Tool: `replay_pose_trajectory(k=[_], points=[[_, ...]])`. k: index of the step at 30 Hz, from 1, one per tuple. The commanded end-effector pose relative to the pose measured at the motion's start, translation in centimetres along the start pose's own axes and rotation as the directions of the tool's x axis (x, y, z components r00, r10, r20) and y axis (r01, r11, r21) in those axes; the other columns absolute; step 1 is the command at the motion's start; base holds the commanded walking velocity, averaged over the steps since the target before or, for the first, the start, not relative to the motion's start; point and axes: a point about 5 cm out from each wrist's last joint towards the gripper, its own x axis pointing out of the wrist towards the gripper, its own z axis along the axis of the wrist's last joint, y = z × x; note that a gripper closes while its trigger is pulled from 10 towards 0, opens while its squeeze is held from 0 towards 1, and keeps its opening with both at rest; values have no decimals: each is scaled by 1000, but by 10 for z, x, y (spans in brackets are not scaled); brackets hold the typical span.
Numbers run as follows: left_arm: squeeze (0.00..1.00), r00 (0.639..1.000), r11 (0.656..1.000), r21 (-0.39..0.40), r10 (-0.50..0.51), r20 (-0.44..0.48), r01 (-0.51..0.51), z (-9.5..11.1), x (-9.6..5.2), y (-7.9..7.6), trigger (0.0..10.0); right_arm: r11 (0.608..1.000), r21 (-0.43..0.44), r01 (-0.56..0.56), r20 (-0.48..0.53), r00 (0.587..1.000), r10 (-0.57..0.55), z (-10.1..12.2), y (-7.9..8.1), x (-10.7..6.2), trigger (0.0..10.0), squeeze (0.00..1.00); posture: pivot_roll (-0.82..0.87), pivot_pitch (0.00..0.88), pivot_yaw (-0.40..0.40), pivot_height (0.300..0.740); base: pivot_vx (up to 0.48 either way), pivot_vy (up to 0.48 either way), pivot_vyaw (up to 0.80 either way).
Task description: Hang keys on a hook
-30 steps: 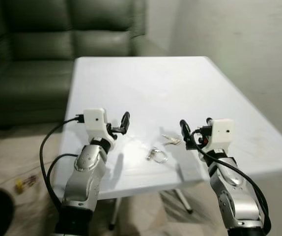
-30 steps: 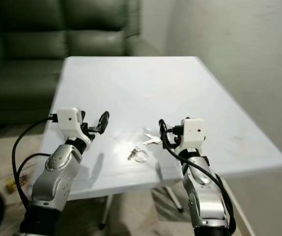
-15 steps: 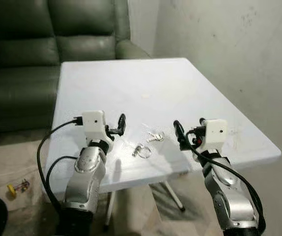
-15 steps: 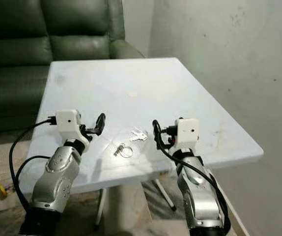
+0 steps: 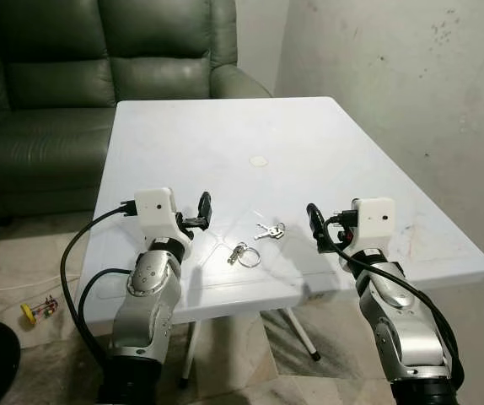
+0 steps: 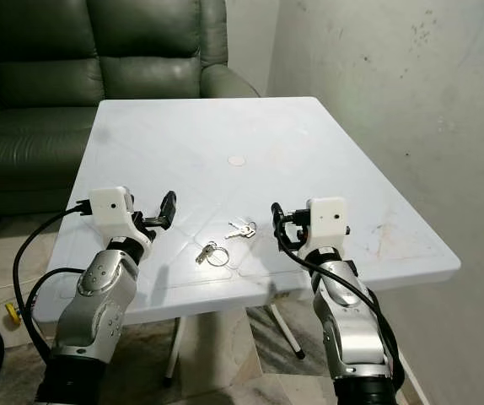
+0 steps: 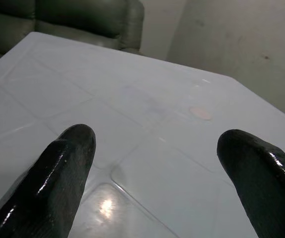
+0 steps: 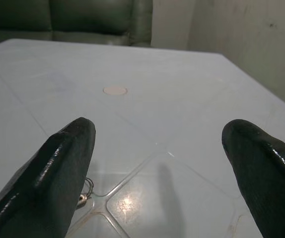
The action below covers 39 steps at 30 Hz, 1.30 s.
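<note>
Approaching: the step in hand looks like the reach for the keys [image 5: 269, 230], not yet grasped.
Keys: small metal bunch lying flat on the white table [image 5: 225, 135], near its front edge.
Ring: a wire key ring [image 5: 244, 254] just beside the keys, nearer the edge.
Right gripper [image 5: 313, 221]: just beside the keys, fingers spread, empty.
Left gripper [image 5: 203, 207]: near the keys on the other side, spread, empty.
Next: lower the right gripper over the thin metal and pinch; no hook visible.
Surface: smooth, glossy plastic, faint moulded lines.

green sofa [image 5: 99, 59] behind white table [image 5: 225, 135]
</note>
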Motion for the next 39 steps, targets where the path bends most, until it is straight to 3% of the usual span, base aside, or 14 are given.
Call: replay_pose_trajectory(k=[1, 6, 10, 13, 16, 21, 39], points=[[0, 999, 999, -20, 28, -23, -29, -3, 0, 4, 10000, 1000, -5, 15, -20, 1000, -15, 1, -7, 3, 10000, 0, -81, 12, -74, 740, 0, 0, 0], [0, 1000, 1000, 0, 26, -10, -26, -2, -1, 4, 10000, 1000, -22, 6, -8, 1000, -7, 1, -7, 4, 10000, 0, -78, 8, -79, 740, 0, 0, 0], [0, 993, 990, 70, -120, -24, 121, -8, -10, -16, 10000, 994, -67, -82, 9, 997, 83, -1, 4, 0, 10000, 0, -74, 12, -80, 740, 0, 0, 0], [0, 990, 990, 58, -129, -50, 131, -15, -14, -17, 10000, 997, -65, -37, 5, 999, 38, -3, -2, 0, 10000, 0, -74, 12, -80, 740, 0, 0, 0], [0, 985, 979, 119, -156, -79, 164, -25, -23, -20, 10000, 998, -64, -14, 2, 1000, 14, -3, -8, 0, 10000, 0, -81, 24, -74, 740, 0, 0, 0], [0, 983, 981, 100, -159, -94, 168, -28, -30, -19, 10000, 999, -49, -6, 10, 1000, 7, -1, -8, 2, 10000, 0, -76, 28, -76, 740, 0, 0, 0], [0, 985, 986, 68, -146, -97, 153, -25, -39, -20, 10000, 999, 8, -43, -64, 997, 44, -4, 21, 31, 10000, 0, -47, 48, -94, 740, 0, 0, 0]])
